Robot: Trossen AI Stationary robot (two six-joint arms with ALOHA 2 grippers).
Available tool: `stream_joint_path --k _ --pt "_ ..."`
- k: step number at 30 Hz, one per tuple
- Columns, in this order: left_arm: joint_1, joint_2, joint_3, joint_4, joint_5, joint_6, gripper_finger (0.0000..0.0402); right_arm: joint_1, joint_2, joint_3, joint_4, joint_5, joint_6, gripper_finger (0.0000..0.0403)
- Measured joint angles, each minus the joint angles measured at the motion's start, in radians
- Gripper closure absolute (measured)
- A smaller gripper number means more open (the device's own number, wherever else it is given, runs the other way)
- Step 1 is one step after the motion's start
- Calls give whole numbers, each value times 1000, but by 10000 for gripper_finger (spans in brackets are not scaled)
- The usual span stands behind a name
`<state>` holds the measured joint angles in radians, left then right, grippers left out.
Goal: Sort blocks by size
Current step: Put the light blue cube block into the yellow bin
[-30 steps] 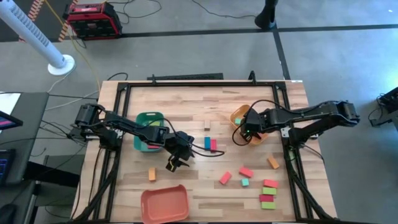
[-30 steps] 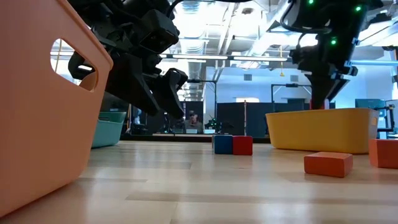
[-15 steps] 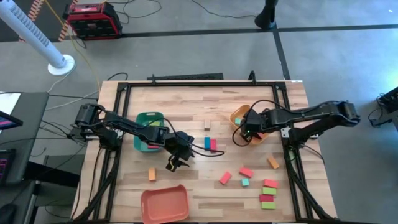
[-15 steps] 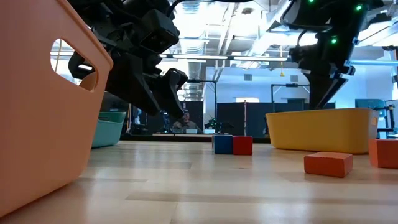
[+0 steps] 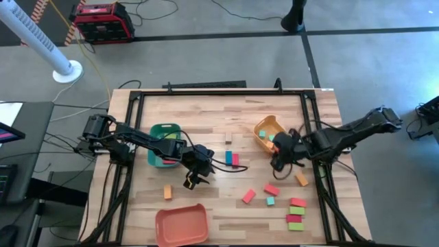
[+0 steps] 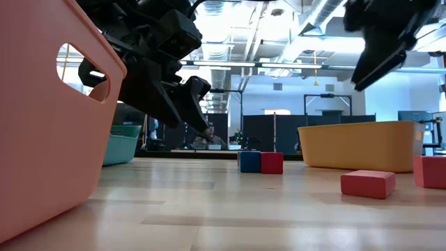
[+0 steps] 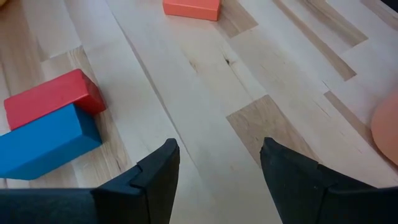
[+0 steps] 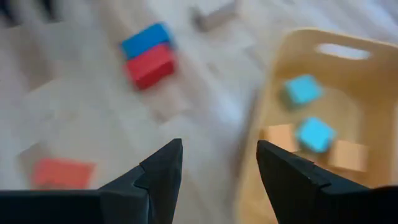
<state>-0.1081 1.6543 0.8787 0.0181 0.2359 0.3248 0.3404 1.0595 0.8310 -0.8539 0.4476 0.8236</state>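
Note:
A blue block (image 5: 228,158) and a red block (image 5: 235,159) lie side by side on the table's middle. More blocks lie at the near right: red ones (image 5: 271,189) (image 5: 248,196), a teal one (image 5: 270,200), an orange one (image 5: 301,179) and a stacked group (image 5: 296,213). An orange block (image 5: 167,191) lies near left. My left gripper (image 5: 192,180) is open and empty, left of the blue block (image 7: 43,143). My right gripper (image 5: 280,163) is open and empty, just nearer than the yellow-orange tray (image 5: 269,132), which holds teal (image 8: 316,134) and tan cubes.
A green tray (image 5: 164,144) with blocks stands left of centre. A salmon-red tray (image 5: 181,224) stands at the near edge and fills the left of the low view (image 6: 42,125). A small bare wood block (image 5: 228,140) lies behind the blue one.
My right gripper has risen out of the yellow-orange tray and gone toward the table's near edge, and now hangs above the table beside the tray. My left arm has kept still.

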Motion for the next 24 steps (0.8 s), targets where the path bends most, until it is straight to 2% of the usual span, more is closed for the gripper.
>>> stream_joint_path --k 7,12,17,24 --pt "0 0 0 1 0 0 189 224 23 0 65 -1 73 168" --pt "0 0 0 4 0 0 189 335 90 0 159 -2 85 168" --pt "0 0 0 16 0 -5 189 409 196 0 242 -27 62 168" --pt "0 0 0 48 0 -8 189 445 318 0 298 -48 62 168"
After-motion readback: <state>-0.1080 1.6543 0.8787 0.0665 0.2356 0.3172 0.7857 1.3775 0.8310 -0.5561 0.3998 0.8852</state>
